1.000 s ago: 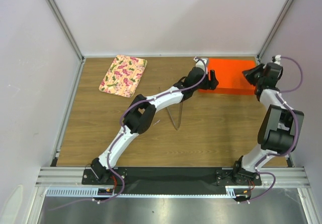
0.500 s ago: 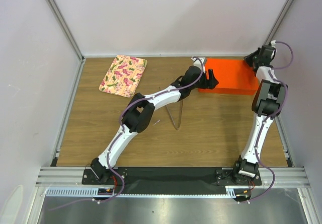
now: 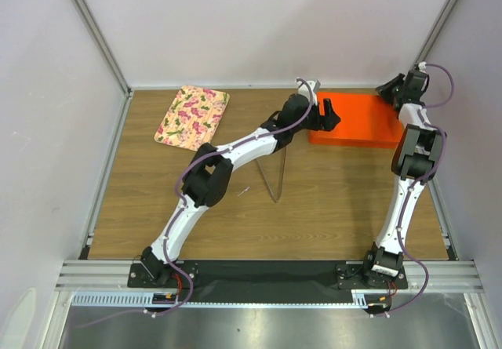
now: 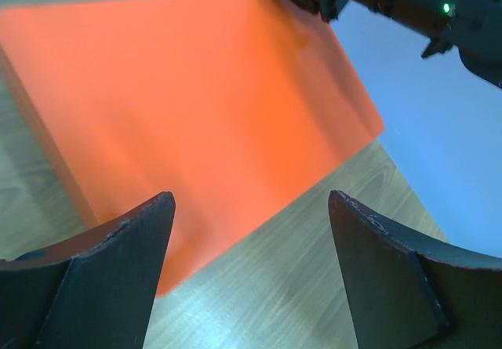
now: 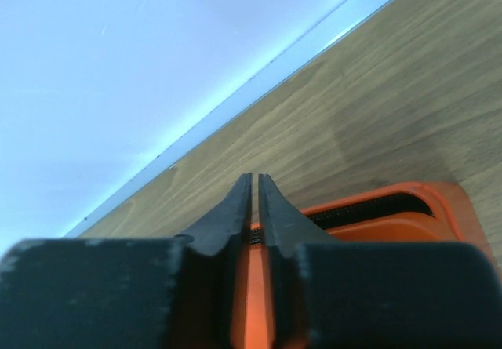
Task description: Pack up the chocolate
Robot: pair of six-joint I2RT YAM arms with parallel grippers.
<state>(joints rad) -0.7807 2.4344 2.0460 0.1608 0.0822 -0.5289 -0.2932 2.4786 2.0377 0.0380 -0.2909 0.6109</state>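
A floral tray lies far left on the woodgrain tabletop. The left tool, released wide, hovers over the left end of the smooth, flat orange box, whose long axis runs left-right; the right tool, pressed nearly closed, sits at its far right corner. No chocolate shows (perhaps boxed: a guess).

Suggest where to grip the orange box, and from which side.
Probably its left edge, coming from the left: the orange box lies flat and low, its top is wider than the jaw gap, and the open left gripper faces that edge.
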